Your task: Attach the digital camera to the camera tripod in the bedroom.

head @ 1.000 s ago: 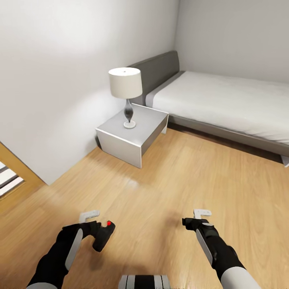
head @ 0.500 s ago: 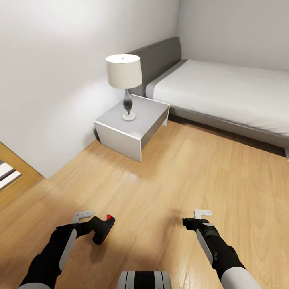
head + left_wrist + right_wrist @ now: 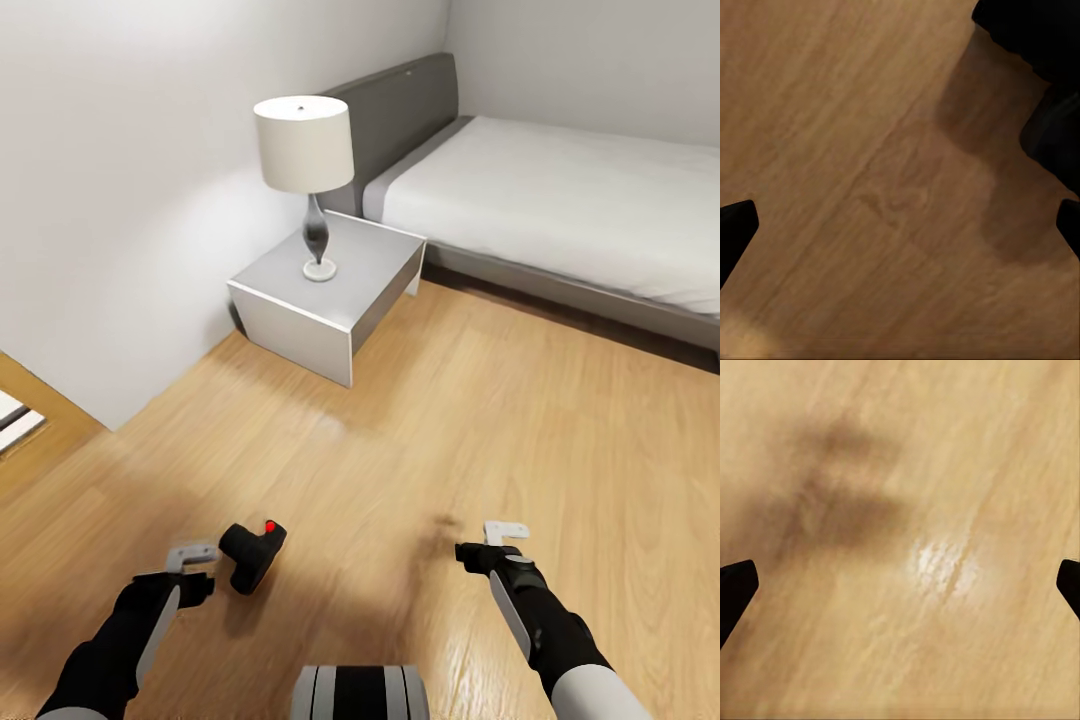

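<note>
The digital camera [image 3: 252,553], small and black with a red button on top, rests on the light wood floor [image 3: 430,420], just right of my left gripper [image 3: 190,562] and apart from it. That gripper is open; in the left wrist view its fingertips [image 3: 735,225] stand wide over bare floor, with the camera's black body [image 3: 1054,131] off to one side. My right gripper [image 3: 497,540] is open too, with nothing between its fingertips [image 3: 736,585]. The camera tripod is out of view.
A grey nightstand [image 3: 350,300] with a white-shaded lamp [image 3: 303,145] stands against the left wall. The grey bed [image 3: 560,200] with its white mattress runs along the back right. A wooden door frame [image 3: 30,400] is at far left. My base [image 3: 360,695] shows at bottom.
My left gripper has opened and drawn back to the left, leaving the camera apart from it. The whole view has shifted, so nightstand and bed sit higher in the picture. The right arm kept still.
</note>
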